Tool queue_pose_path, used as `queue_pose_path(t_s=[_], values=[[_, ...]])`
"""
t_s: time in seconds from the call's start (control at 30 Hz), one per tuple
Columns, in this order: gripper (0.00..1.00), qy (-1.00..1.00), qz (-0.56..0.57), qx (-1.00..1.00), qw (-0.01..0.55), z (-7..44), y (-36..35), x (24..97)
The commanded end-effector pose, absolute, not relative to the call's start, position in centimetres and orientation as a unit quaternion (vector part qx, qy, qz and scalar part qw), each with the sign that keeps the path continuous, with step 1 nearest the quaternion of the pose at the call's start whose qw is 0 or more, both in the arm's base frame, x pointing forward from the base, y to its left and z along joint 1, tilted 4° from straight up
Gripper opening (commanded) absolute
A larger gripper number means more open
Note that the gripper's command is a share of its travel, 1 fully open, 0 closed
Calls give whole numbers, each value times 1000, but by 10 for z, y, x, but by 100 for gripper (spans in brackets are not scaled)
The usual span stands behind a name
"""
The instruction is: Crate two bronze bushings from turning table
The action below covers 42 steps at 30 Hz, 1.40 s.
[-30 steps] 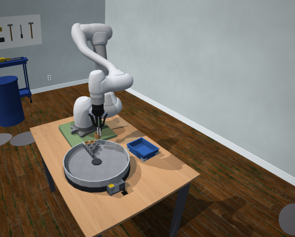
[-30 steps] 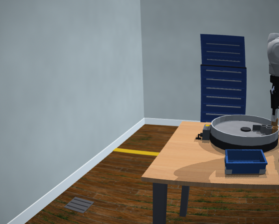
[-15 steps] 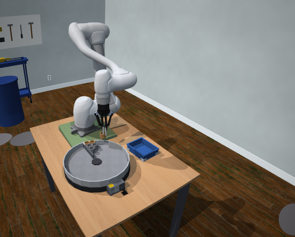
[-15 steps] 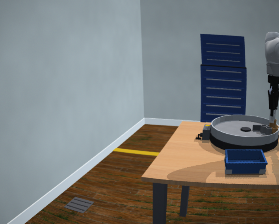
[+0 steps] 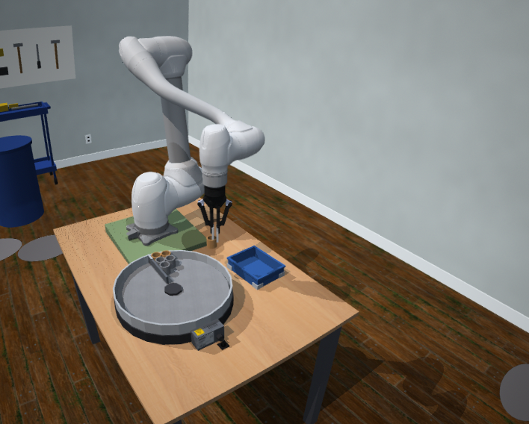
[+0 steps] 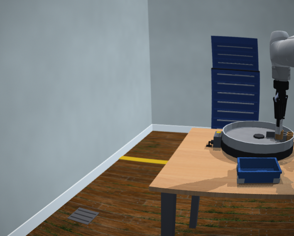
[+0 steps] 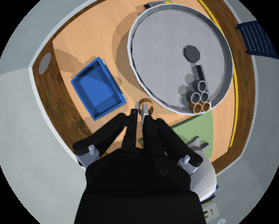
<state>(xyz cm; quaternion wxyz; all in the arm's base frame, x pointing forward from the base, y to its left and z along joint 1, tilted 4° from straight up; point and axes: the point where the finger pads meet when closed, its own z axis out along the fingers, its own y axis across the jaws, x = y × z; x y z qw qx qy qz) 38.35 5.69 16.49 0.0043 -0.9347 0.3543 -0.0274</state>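
Note:
My gripper (image 5: 215,239) (image 6: 278,132) (image 7: 139,107) is shut on the wall of a bronze bushing (image 5: 211,243) (image 6: 279,136), which hangs upright between the turning table and the crate. The blue crate (image 5: 270,274) (image 6: 258,177) (image 7: 83,100) looks empty. On the grey turning table (image 5: 192,310) (image 6: 253,147) (image 7: 160,47), two bronze bushings and three grey ones stand close together against a dark divider (image 5: 160,270) (image 7: 200,73). In the wrist view the bronze pair is nearest the rim. The fingers partly hide the held bushing.
The turning table's raised rim stands beside the held bushing. A green base plate (image 5: 190,234) (image 7: 195,128) lies under the arm's base. A grey box (image 5: 205,337) (image 6: 217,140) sits at the turntable's outer side. A dark round hub (image 5: 173,289) (image 6: 258,136) (image 7: 191,54) marks its centre.

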Motion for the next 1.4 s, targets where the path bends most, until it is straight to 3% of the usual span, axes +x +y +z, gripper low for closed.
queue_pose_path(t_s=[0.0, 0.53, 1.37], values=[[0, 355, -32, -935, 1, 166, 80, 409], [0, 355, -32, -935, 1, 169, 174, 491], [0, 355, -32, -935, 1, 169, 187, 503]])
